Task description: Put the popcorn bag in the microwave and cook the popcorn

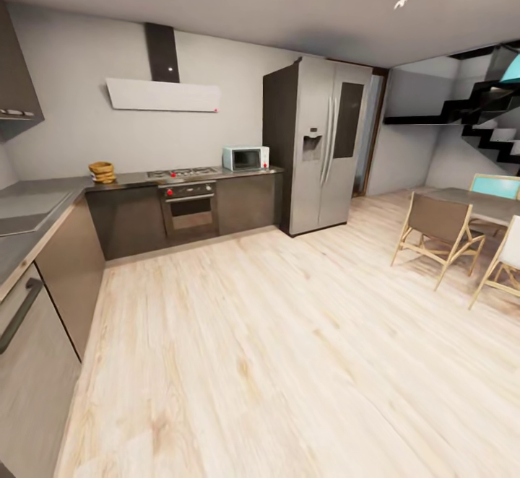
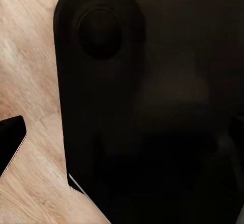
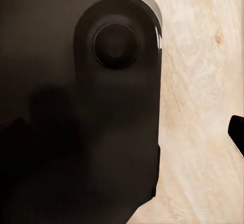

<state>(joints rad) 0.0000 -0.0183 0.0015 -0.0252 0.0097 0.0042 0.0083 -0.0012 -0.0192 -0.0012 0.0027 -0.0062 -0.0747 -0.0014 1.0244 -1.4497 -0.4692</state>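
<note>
Distantly, popcorn bag (probably) on countertop

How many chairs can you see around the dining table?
3. One brown wooden-framed chair on the table's near side, one turquoise-backed chair behind it, one white chair cut by the frame edge. Others may be hidden.

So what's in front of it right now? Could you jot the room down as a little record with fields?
place: kitchen, seen from across a pale wood floor
popcorn bag: on the countertop, left of the hob
microwave: on the same countertop, right of the hob, door shut
oven: built in below the hob
fridge: tall, steel, right of the microwave
dining area: table and chairs at far right
hands: open or shut cannot be told
wrist views: dark robot body above wood floor
</note>
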